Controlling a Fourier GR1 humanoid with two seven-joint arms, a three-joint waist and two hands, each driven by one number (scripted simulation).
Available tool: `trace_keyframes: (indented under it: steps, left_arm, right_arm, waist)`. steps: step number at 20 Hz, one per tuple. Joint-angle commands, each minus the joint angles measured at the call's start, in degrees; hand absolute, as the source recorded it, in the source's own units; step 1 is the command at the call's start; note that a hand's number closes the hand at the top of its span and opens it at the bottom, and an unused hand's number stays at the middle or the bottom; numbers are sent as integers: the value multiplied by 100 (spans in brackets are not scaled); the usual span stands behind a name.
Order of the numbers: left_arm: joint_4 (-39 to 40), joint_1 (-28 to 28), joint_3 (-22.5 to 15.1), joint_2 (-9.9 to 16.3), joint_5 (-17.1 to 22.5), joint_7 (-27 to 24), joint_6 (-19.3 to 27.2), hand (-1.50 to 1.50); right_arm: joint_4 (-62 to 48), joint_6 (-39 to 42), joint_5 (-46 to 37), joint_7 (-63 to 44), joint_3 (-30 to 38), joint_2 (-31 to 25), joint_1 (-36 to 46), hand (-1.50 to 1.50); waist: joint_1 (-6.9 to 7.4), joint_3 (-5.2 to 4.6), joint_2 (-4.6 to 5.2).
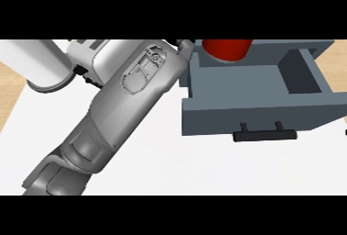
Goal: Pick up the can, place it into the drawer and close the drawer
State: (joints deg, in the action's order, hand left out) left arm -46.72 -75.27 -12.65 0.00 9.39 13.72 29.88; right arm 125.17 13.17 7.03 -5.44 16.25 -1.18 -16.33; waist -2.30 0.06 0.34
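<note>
From my seat I see the red can point(227, 49) at the top edge of the view, at the far left corner of the open grey drawer point(261, 112), its base visible in front of the back wall, so probably inside. The drawer's black handle point(265, 135) faces me. A grey forearm point(115, 105) runs diagonally from lower left up to the drawer's left wall; its hand is hidden, so I cannot tell its fingers. The white counter point(203, 170) lies beneath
</note>
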Motion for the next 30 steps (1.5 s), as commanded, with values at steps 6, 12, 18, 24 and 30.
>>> trace_keyframes:
  steps: [6,12,18,24,30]
  left_arm:
    - [1104,-778,-682,0,918,-323,350,150]
    - [1622,-1235,-985,0,1268,-338,435,150]
    - [2156,-1154,-1213,0,1465,-917,384,150]
    - [2354,-1266,-1568,0,1631,-926,576,150]
    - [2479,-845,-1913,0,1785,-1413,735,150]
  right_arm:
    - [-149,-307,-244,-343,-59,-113,728,-150]
    - [-438,-96,-184,-16,48,-162,605,-150]
    - [-518,-291,-278,-274,-173,-45,932,-150]
    - [-211,-117,-93,-289,-116,-116,701,-150]
    - [-190,-53,-74,-216,-85,-171,680,-150]
  waist:
    - [-86,2,29]
    - [-170,10,53]
    - [-218,10,93]
    - [-281,10,66]
    - [-427,12,106]
